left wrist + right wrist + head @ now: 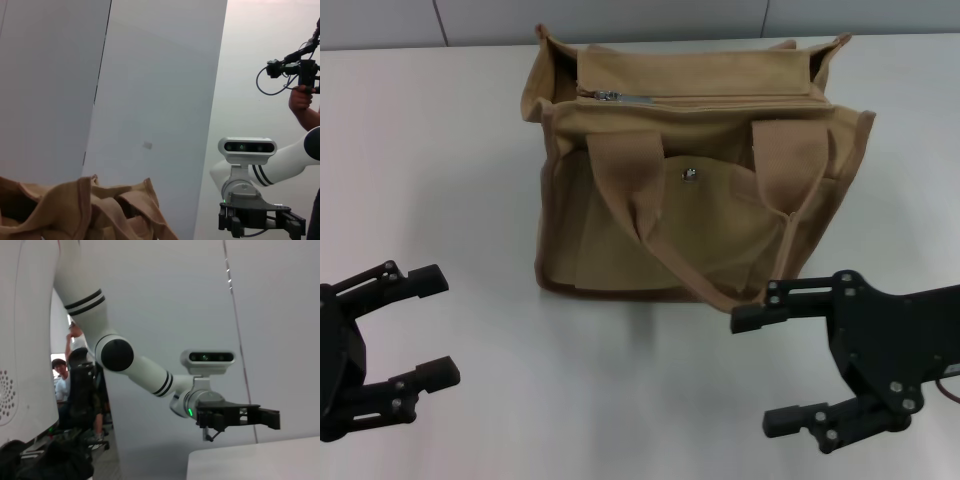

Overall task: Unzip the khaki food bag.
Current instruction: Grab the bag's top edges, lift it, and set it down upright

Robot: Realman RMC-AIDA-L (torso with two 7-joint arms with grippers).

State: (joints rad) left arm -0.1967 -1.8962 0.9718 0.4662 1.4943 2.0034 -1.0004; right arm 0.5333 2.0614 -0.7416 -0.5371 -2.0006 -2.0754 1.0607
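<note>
Basically khaki food bag upright on table, unobstructed; L gripper & R gripper both released, apart.

**The khaki food bag in front of me**

The khaki food bag stands upright on the white table, towards the far side and a little to my right; it is a boxy tan canvas tote with brown edging; its wide strap handle hangs down in a loop over the front, one end on each side of the silver snap; the top zipper is closed along most of its length, with the metal pull at my left end.
</note>
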